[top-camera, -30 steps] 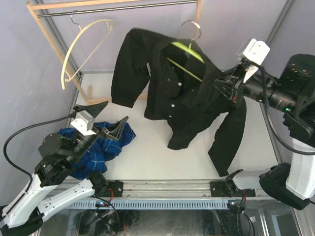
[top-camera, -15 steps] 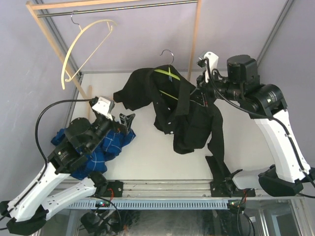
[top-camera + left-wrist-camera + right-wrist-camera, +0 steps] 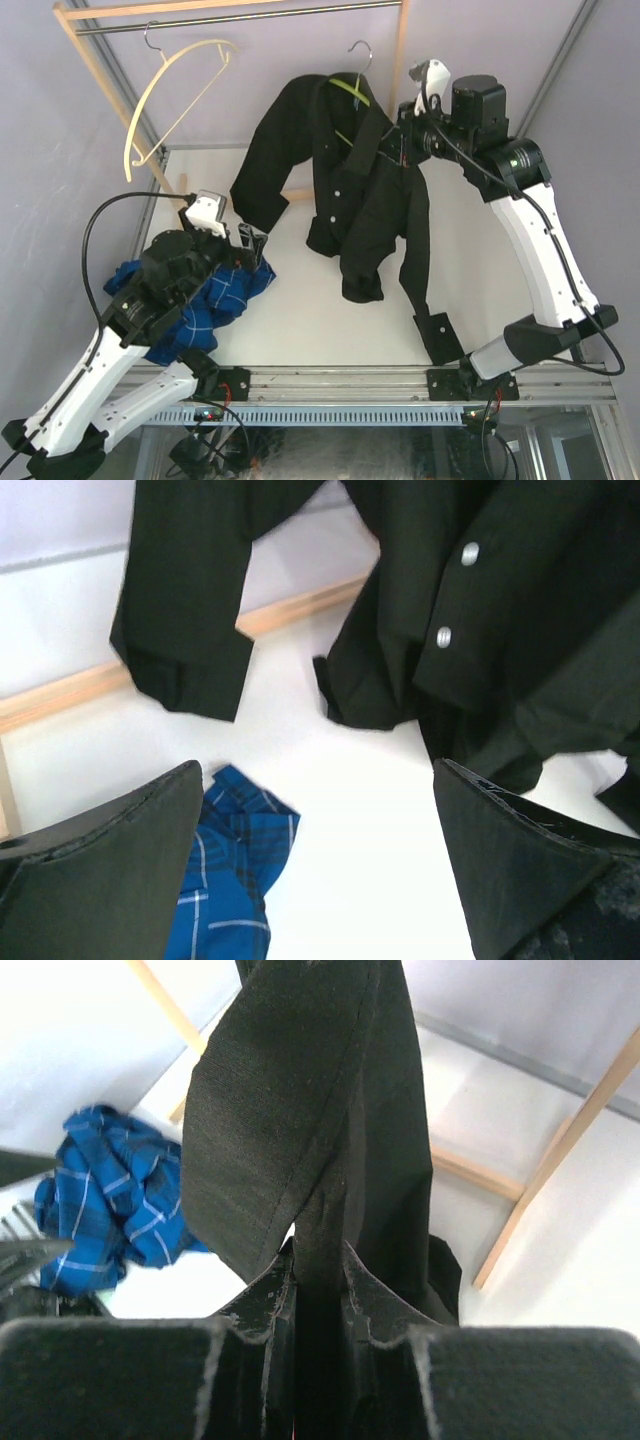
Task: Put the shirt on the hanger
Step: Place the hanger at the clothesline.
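Note:
The black shirt (image 3: 360, 190) hangs in the air on the lime-green hanger (image 3: 347, 86), whose silver hook (image 3: 361, 50) points up just below the rail. My right gripper (image 3: 404, 140) is shut on the shirt's shoulder fabric (image 3: 320, 1210) and holds it up. One sleeve (image 3: 262, 170) hangs at the left, another (image 3: 415, 260) reaches down to the table. My left gripper (image 3: 250, 245) is open and empty, high over the table; its view shows the sleeve cuff (image 3: 180, 670) and white buttons (image 3: 469, 553) ahead.
A blue plaid shirt (image 3: 210, 300) lies crumpled on the white table under my left arm; it also shows in the left wrist view (image 3: 235, 880). A cream hanger (image 3: 170, 90) hangs on the metal rail (image 3: 240, 17) of the wooden rack (image 3: 400, 60).
My right gripper has brought the shirt and hanger down and back toward the rail. My left arm has shifted slightly with its gripper still open.

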